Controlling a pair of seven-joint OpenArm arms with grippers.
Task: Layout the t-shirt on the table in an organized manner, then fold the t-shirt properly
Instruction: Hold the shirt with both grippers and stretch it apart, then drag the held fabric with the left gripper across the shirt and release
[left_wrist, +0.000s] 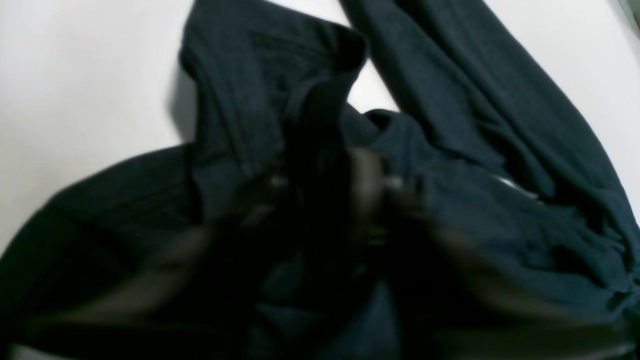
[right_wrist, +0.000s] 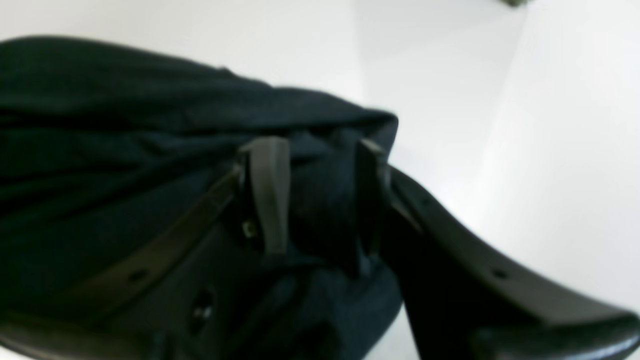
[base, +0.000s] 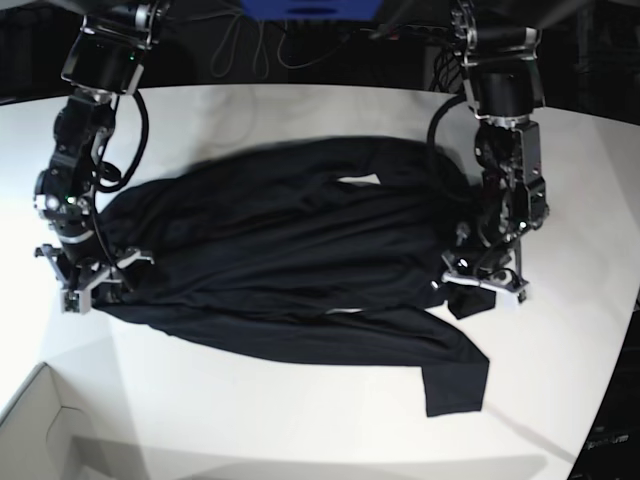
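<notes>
Left wrist view: the left hand (left_wrist: 330, 190) is blurred and buried in dark folds of the t-shirt (left_wrist: 450, 150); whether it pinches the cloth cannot be told.

Right wrist view: the right hand (right_wrist: 320, 195) has its fingers (right_wrist: 270, 190) spread, with a fold of t-shirt (right_wrist: 125, 125) between them.

Base view: the t-shirt (base: 300, 260) lies rumpled across the middle of the white bench (base: 300, 420), with the right hand (base: 95, 285) at one end of it and the left hand (base: 480, 285) at the other.
</notes>
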